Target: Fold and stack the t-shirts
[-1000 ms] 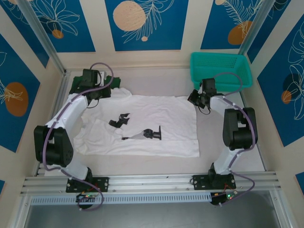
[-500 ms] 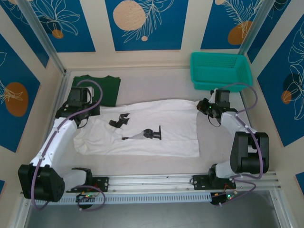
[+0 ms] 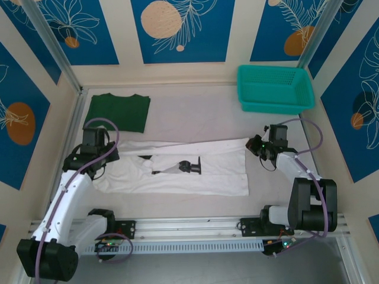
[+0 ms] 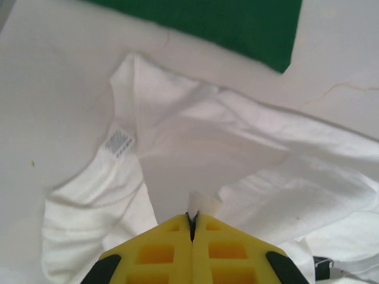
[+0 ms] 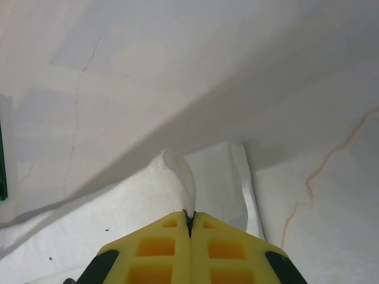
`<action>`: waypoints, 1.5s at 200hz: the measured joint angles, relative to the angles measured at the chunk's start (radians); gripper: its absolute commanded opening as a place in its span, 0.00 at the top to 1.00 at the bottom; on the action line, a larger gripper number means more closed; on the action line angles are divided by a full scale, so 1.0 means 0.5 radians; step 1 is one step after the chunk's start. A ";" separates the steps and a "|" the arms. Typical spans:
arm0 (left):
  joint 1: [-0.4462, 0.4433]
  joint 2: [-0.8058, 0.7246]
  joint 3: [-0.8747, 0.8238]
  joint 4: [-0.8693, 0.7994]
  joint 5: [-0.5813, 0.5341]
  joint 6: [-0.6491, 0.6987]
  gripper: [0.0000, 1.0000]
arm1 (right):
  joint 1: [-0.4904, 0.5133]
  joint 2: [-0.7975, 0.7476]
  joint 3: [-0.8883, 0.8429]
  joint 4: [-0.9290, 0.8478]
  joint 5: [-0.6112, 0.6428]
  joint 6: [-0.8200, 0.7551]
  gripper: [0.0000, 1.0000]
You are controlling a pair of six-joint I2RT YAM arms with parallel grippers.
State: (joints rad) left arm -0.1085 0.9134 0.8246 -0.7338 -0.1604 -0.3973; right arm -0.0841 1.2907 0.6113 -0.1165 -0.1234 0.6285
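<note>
Found the left gripper [image 3: 105,151] pressed fully shut on a small pinch of the white t-shirt [image 3: 195,173]. In the left wrist view, saw that pinch of cloth poking up just past the closed tips of the left gripper [image 4: 192,216], with the white t-shirt [image 4: 237,160] spreading ahead of them and to both sides in loose folds. Noted a small grey label [image 4: 119,142] ahead and to the left of those tips, at the neck opening. Spotted the dark green t-shirt [image 4: 231,26] farther ahead, past the white cloth, flat on the table [image 4: 53,89] and well apart from the tips.

Found the right gripper [image 3: 254,144] likewise clamped shut on the white t-shirt, at a corner of the hem. In the right wrist view, saw a ridge of the white t-shirt [image 5: 118,236] rising right at the joined tips of the right gripper [image 5: 189,215] and falling away to the left of them, with bare table [image 5: 308,89] ahead and to the right.

From above, saw the far edge of the white cloth stretched in a line between the two grippers, and the near part flat on the table [image 3: 195,112], closer to the bases than either gripper, with the black print [image 3: 189,167] facing up. Placed the dark green t-shirt [image 3: 118,111] beyond the left gripper, lying flat, apart from the white one. Saw a teal basket [image 3: 275,107] beyond the right gripper, apart from it.
</note>
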 measured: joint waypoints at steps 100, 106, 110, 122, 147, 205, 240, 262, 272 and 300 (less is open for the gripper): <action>0.114 -0.356 -0.227 -0.331 -0.591 -0.752 0.34 | -0.130 -0.488 -0.195 -0.328 0.259 0.305 0.55; 0.141 -0.335 -0.222 -0.311 -0.594 -0.752 0.35 | -0.144 -0.513 -0.195 -0.354 0.290 0.349 0.53; 0.157 -0.313 -0.217 -0.301 -0.588 -0.752 0.34 | -0.153 -0.526 -0.195 -0.365 0.303 0.375 0.52; 0.207 -0.184 -0.188 -0.242 -0.555 -0.732 0.34 | -0.162 -0.575 -0.195 -0.394 0.347 0.465 0.50; 0.235 0.092 -0.144 0.002 -0.385 -0.650 0.29 | -0.160 -0.651 -0.192 -0.354 0.374 0.557 0.56; 0.296 0.991 0.356 0.174 0.074 -0.309 0.28 | 0.088 0.010 0.315 -0.387 0.201 0.397 0.62; 0.470 1.526 0.709 0.130 0.296 -0.068 0.38 | 0.256 0.560 0.765 -0.558 0.055 0.169 0.66; 0.549 1.701 0.785 0.117 0.380 0.031 0.42 | 0.317 0.822 0.921 -0.686 0.005 0.079 0.67; 0.569 1.751 0.806 0.103 0.419 0.060 0.42 | 0.343 0.895 0.951 -0.752 0.007 0.059 0.67; 0.580 1.836 0.860 0.088 0.488 0.110 0.49 | 0.388 0.965 0.964 -0.899 0.032 0.027 0.68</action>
State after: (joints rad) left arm 0.1814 1.8317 1.2545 -0.6899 0.0837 -0.3424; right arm 0.1101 1.7733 1.0931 -0.5659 -0.1074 0.6418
